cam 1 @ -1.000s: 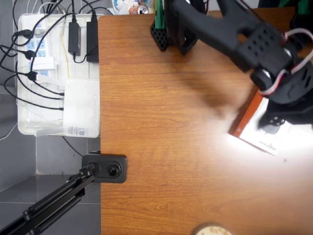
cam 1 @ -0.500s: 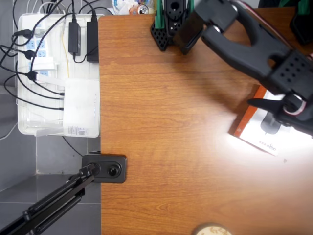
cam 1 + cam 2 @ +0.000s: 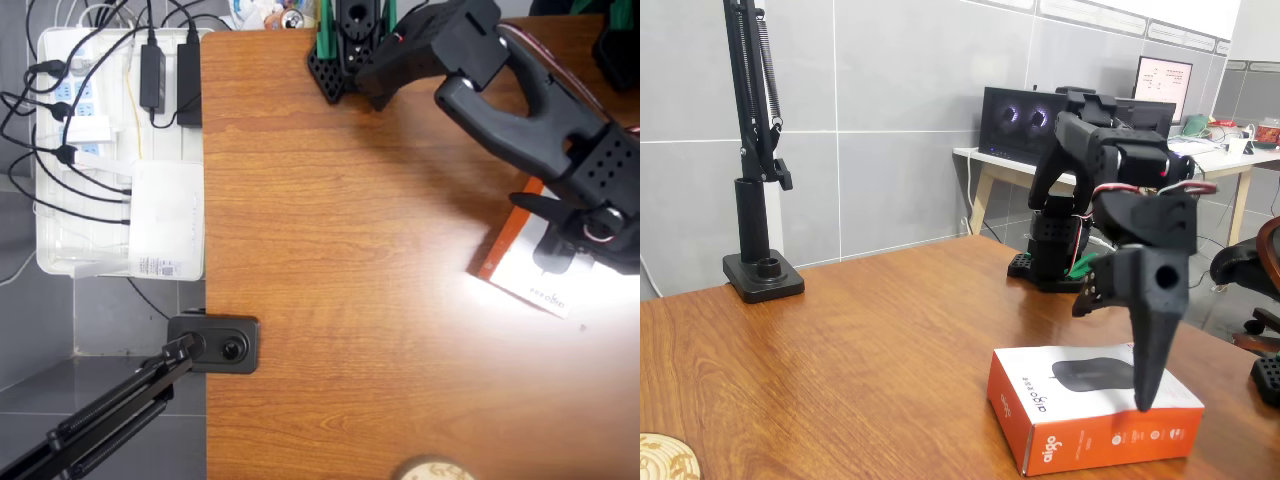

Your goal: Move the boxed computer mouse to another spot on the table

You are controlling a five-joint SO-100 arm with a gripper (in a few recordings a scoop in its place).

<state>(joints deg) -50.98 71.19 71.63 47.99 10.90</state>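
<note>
- The boxed computer mouse (image 3: 1092, 405) lies flat on the wood-grain bench (image 3: 840, 350), its white face up with a dark mouse pictured on it and orange-red sides showing in the fixed view.
- In the overhead view the box (image 3: 525, 262) sits near the right edge of the bench (image 3: 340, 300), turned at a slant, with strong glare washing out its white face; its orange-red edge faces left.
- The black arm reaches from its base (image 3: 1050, 255) at the far side of the bench out over the box.
- The jaws (image 3: 1140, 345) point downward above the box; in the fixed view one long pointed finger (image 3: 1155, 340) hangs with its tip over the box's top face, near the front right corner.
- Whether that tip touches the box cannot be told from the fixed view.
- The jaws stand parted, and nothing is held between them; in the overhead view the jaws (image 3: 550, 225) sit over the upper part of the box, with one pointed finger (image 3: 535, 207) stretched left over the box's orange edge.
- A black clamp-mounted camera (image 3: 215, 343) sits at the left edge of the bench in the overhead view, on a long black boom.
- A white tray of power strips and cables (image 3: 115, 150) stands beside the bench's left edge, off the wood.
- A round cork-coloured coaster (image 3: 665, 457) lies at the near left corner in the fixed view, well apart from the box.
- A black lamp-style stand (image 3: 762, 270) rests on the bench near the wall.
</note>
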